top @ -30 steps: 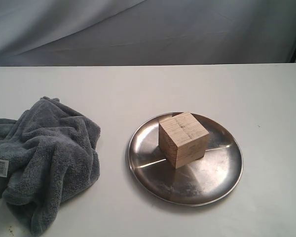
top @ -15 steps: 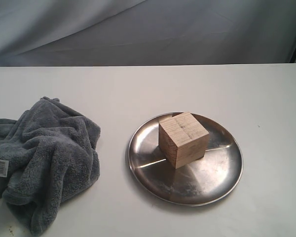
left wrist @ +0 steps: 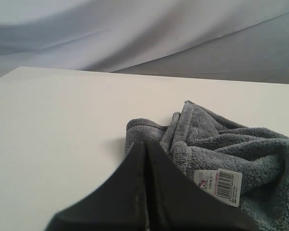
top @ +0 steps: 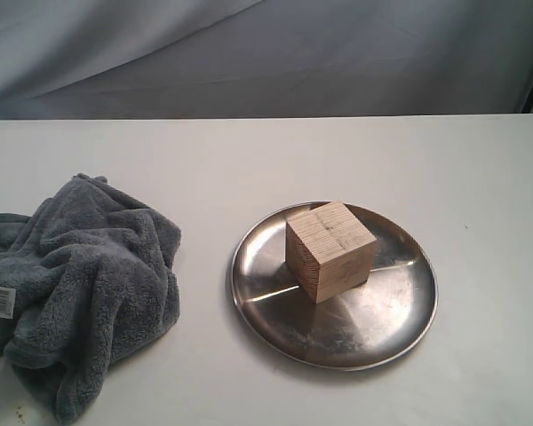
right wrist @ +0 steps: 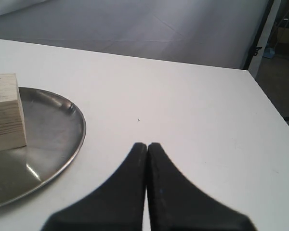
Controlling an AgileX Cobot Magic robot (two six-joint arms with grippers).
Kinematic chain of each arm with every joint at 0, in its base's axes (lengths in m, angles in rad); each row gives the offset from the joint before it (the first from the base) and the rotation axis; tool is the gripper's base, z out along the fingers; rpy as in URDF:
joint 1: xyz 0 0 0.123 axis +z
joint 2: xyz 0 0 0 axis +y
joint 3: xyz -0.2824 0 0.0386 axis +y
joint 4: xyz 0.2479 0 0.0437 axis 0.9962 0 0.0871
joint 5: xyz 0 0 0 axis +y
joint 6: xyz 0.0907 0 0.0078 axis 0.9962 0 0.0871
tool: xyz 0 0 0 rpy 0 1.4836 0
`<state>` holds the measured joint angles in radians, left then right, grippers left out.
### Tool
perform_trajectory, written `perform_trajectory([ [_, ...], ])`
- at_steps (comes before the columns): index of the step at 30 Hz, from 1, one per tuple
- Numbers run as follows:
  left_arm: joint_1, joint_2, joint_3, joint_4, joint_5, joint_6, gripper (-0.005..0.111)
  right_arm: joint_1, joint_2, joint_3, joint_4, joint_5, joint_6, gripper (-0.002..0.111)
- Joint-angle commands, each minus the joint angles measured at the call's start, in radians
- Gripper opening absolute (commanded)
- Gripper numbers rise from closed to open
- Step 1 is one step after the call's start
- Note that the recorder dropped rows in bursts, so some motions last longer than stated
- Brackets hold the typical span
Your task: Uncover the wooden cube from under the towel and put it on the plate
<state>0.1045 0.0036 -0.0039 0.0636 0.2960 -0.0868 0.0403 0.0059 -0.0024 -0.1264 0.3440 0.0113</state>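
Left gripper [left wrist: 145,144]: fingers [left wrist: 127,183] pressed flat together, no gap showing, nothing held. Just past the tips lies the towel [left wrist: 216,144], a crumpled heap of dark grey plush, with its white label tag [left wrist: 217,185] close beside one finger. I can't tell whether the fingers touch the cloth.

Right gripper [right wrist: 147,145]: also closed tight and empty. There is bare table [right wrist: 192,110] straight ahead of these tips. The plate [right wrist: 62,125] sits off to the side toward the other arm, clear of the fingers. The wooden cube [right wrist: 5,113] stands on the plate, further from the tips than the plate's near rim. Neither gripper shows in the exterior view.

Change over the last second: none. Cube, plate and towel are in the same spots in all three exterior shots, and no arm enters. Judgement: the task is finished. The cube is uncovered and resting on the plate, and both arms look parked, so no next move is needed.

Cube look: pale light-brown wood with grain lines on the top and side faces. It sits flat on one face, one corner edge turned toward the exterior camera. It is well inside the rim, off-centre toward the plate's far side. Nothing covers it. The towel is well apart from the plate, not touching it. The plate is shiny silver with streaky reflections.
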Motion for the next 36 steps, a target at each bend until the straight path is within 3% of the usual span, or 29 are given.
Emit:
perform_trajectory([
  [1, -0.005, -0.004, 0.004, 0.007, -0.005, -0.009, 0.000, -0.009, -0.006, 0.002, -0.004, -0.001, -0.002, 0.000],
  [13, -0.007, -0.004, 0.004, 0.007, -0.005, -0.009, 0.000, -0.009, -0.006, 0.002, -0.004, -0.001, -0.002, 0.000],
  [19, -0.086, -0.004, 0.004, 0.007, -0.003, 0.012, 0.000, -0.009, -0.006, 0.002, -0.004, -0.001, -0.002, 0.000],
  [25, -0.035, -0.004, 0.004, 0.007, -0.003, 0.009, 0.000, -0.009, -0.006, 0.002, -0.004, -0.001, -0.002, 0.000],
  [36, -0.036, -0.004, 0.004, 0.007, -0.003, 0.009, 0.000, -0.009, -0.006, 0.002, -0.004, -0.001, -0.002, 0.000],
])
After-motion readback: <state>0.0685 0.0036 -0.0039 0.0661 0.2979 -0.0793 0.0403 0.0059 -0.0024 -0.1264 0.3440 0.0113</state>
